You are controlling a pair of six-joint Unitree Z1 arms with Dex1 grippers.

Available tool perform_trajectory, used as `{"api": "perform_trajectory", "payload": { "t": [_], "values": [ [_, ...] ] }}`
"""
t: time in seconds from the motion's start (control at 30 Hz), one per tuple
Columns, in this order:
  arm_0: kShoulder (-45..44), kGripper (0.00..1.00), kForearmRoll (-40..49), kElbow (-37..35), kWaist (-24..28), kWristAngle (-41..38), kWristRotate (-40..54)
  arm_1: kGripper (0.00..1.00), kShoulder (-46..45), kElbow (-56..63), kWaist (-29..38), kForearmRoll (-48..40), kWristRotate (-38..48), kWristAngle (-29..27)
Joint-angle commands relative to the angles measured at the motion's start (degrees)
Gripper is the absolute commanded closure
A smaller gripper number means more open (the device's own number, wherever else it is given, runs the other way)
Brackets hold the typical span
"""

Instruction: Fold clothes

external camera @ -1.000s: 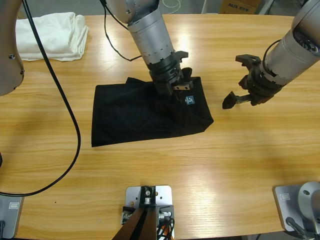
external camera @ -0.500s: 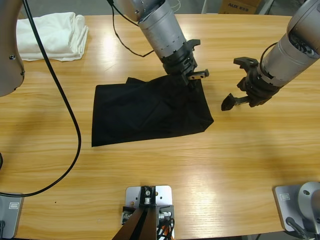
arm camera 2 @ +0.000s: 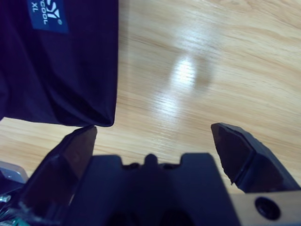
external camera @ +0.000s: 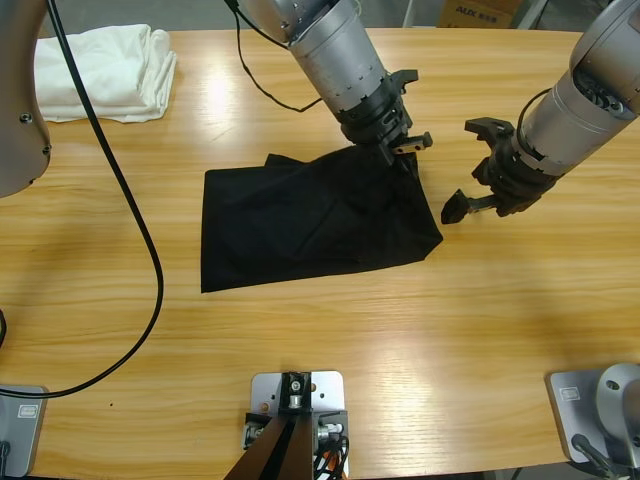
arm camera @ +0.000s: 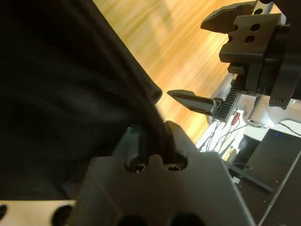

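The left pincer [external camera: 402, 150] grips the black shirt's [external camera: 310, 215] far right edge, mid-fold. The right pincer [external camera: 478, 165], wide, waits just right; next, carry the edge leftward.

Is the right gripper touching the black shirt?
Apart. In the high view the open right gripper sits right of the shirt, wood showing between them; the right wrist view agrees.

Bright overhead light glares white off the tabletop [external camera: 215, 85], soft arm shadows falling left; the left wrist view's wood streaks with blur, near cloth unfocused.
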Motion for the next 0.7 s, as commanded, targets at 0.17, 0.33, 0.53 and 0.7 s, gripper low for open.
{"api": "perform_trajectory", "payload": {
  "t": [0.17,0.33,0.53,0.7],
  "values": [
    [0.11,0.0,-0.8,-35.05,-0.98,1.12,2.62,0.0,1.72,1.8,0.42,-1.88,-0.11,0.31],
    [-6.17,0.004,13.74,-34.94,-0.19,14.67,13.59,0.057,-6.29,-0.91,0.42,1.44,0.59,-5.62],
    [-14.52,0.176,23.86,-17.26,-1.56,28.35,21.08,1.0,-12.65,-7.69,-0.37,5.7,2.72,4.42],
    [-15.84,0.183,23.76,0.76,-3.61,35.52,17.74,1.0,-12.65,2.27,-0.62,-4.3,3.46,12.56]
  ]
}}
